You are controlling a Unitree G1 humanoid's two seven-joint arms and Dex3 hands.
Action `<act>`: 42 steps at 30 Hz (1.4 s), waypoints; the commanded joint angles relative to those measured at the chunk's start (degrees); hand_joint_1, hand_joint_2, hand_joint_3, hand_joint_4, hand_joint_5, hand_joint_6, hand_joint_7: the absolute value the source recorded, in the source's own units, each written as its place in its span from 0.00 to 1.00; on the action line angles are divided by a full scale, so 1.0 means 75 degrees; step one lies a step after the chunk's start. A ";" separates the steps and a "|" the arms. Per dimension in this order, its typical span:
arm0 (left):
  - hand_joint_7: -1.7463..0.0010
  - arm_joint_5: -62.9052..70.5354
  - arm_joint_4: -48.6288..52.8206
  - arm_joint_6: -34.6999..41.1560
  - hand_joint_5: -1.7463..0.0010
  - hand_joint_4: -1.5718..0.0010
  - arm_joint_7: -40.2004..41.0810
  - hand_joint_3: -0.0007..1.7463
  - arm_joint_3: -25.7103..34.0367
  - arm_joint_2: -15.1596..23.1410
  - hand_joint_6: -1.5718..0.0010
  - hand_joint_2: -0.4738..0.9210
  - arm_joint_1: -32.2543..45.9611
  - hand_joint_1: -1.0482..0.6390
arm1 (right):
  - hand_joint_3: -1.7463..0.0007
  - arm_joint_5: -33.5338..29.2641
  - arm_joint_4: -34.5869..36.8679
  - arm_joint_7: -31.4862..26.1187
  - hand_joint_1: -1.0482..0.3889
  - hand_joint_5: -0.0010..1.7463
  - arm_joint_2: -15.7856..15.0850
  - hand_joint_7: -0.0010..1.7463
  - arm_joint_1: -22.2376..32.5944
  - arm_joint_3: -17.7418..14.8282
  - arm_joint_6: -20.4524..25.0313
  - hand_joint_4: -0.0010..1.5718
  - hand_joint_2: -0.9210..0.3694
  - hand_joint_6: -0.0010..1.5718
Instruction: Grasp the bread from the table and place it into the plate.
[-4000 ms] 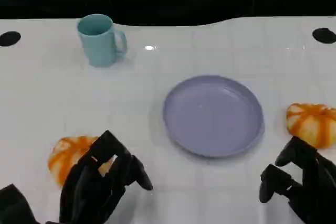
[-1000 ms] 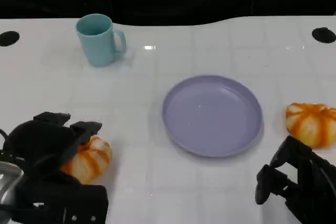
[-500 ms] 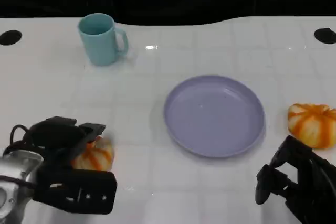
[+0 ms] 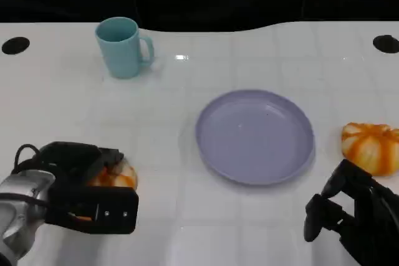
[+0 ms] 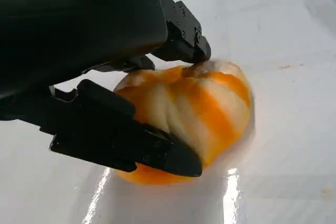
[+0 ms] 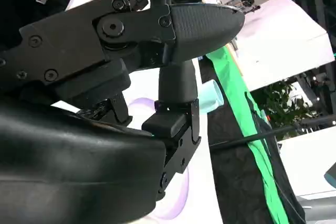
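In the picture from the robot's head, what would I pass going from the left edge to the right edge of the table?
Left hand gripping a bread → teal mug → purple plate → right hand → second bread.

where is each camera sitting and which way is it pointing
Head view: high on the robot, looking down at the table, plate, mug; both hands low in frame.
Left wrist view: behind the left hand, facing the bread it grips.
Right wrist view: behind the right hand, facing past its fingers toward the plate.
Shared: the bread in the left hand.
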 commanded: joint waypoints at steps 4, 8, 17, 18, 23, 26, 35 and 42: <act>0.27 -0.0275 0.0669 -0.0522 0.02 0.49 0.1752 0.17 0.0041 -0.0165 0.48 1.00 0.0101 0.44 | 0.79 0.0038 -0.0053 -0.0020 0.31 1.00 -0.0124 0.91 0.0010 -0.0076 0.0037 0.47 0.00 0.38; 0.01 -0.0335 0.0857 -0.0816 0.00 0.45 0.2333 0.20 0.0025 -0.0182 0.58 1.00 0.0079 0.46 | 0.79 0.0025 -0.0056 -0.0038 0.31 1.00 -0.0122 0.91 0.0006 -0.0069 0.0038 0.47 0.00 0.38; 0.00 -0.1175 0.0505 -0.1851 0.00 0.43 0.3375 0.58 0.0610 -0.0341 0.58 0.81 0.0390 0.47 | 0.79 0.0085 0.0232 0.0067 0.32 1.00 -0.0149 0.92 -0.0101 -0.0150 0.0014 0.47 0.00 0.39; 0.00 -0.1308 0.0415 -0.1854 0.00 0.44 0.3303 0.57 0.0678 -0.0375 0.58 0.80 0.0406 0.48 | 0.79 0.0109 0.0282 0.0111 0.32 1.00 -0.0143 0.92 -0.0121 -0.0160 -0.0016 0.47 0.00 0.38; 0.00 -0.2007 -0.0067 -0.1863 0.00 0.46 0.2904 0.64 0.1029 -0.0533 0.56 0.75 0.0519 0.49 | 0.78 0.0168 0.0343 0.0098 0.32 1.00 -0.0124 0.91 -0.0144 -0.0185 0.0025 0.48 0.00 0.38; 0.00 -0.2503 -0.0513 -0.1659 0.00 0.45 0.2388 0.75 0.1277 -0.0614 0.54 0.69 0.0602 0.49 | 0.78 0.0116 0.0304 0.0024 0.32 1.00 -0.0144 0.91 -0.0139 -0.0169 0.0088 0.48 0.00 0.37; 0.00 -0.3115 -0.1458 -0.1221 0.00 0.41 0.1822 0.81 0.1696 -0.0880 0.51 0.64 0.0674 0.52 | 0.78 0.0005 0.0312 -0.0063 0.31 1.00 -0.0104 0.93 -0.0160 -0.0139 0.0082 0.48 0.00 0.37; 0.00 -0.3327 -0.1822 -0.0994 0.00 0.41 0.1671 0.84 0.1847 -0.1176 0.52 0.62 0.0571 0.55 | 0.79 -0.0041 0.0303 -0.0109 0.32 1.00 -0.0105 0.92 -0.0159 -0.0126 0.0062 0.48 0.00 0.37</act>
